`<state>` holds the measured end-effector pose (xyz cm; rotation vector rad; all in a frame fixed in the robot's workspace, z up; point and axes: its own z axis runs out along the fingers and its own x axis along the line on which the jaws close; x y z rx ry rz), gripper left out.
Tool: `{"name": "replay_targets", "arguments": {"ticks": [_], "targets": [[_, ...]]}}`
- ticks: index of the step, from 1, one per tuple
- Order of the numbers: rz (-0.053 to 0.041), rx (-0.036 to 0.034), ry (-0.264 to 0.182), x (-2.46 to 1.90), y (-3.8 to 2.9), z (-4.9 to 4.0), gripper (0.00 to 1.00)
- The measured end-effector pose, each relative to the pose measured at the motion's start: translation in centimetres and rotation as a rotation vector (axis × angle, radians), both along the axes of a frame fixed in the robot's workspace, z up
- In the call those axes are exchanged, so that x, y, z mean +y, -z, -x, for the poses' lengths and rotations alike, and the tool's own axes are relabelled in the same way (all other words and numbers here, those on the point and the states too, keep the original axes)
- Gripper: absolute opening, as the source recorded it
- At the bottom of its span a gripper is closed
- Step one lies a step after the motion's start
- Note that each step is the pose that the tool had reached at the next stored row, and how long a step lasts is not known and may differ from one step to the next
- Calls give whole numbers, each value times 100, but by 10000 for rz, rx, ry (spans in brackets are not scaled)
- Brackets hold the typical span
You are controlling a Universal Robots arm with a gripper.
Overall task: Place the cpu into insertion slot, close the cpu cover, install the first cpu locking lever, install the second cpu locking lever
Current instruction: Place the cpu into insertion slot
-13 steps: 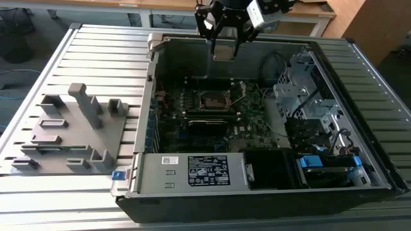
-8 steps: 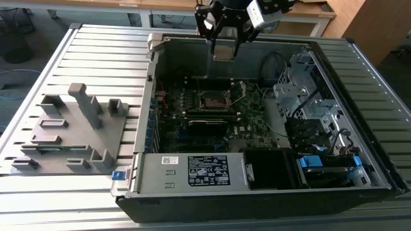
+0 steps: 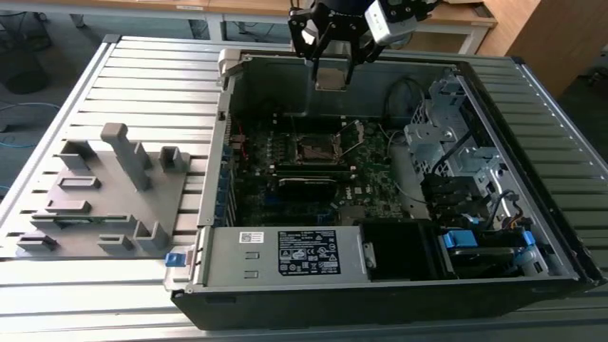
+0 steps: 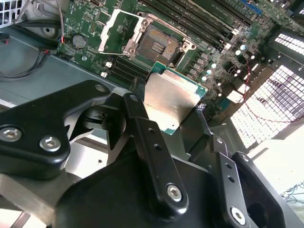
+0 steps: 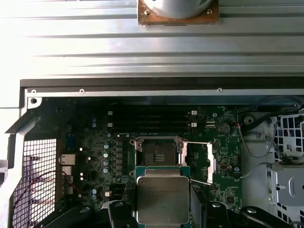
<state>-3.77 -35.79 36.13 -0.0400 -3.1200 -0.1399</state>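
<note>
Second wrist view: end effector (image 4: 169, 107) grips the cpu (image 4: 175, 95) btwn its fingers, above the motherboard (image 4: 85, 19), apart from the insertion slot (image 4: 159, 45). The cpu cover (image 4: 118, 28) stands open beside it. The cpu is thin and square w/ a pale silvery face and green edge.

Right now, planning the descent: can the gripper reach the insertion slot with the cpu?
Probably yes: the gripper holds the cpu above the open case, the cpu cover is swung aside, and nothing lies over the insertion slot.
</note>
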Motion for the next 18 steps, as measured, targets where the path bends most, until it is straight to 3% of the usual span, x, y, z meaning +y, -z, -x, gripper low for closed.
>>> {"name": "replay_targets", "arguments": {"ticks": [18], "targets": [[-2, 0, 0, 0, 63, 0, 54]]}}
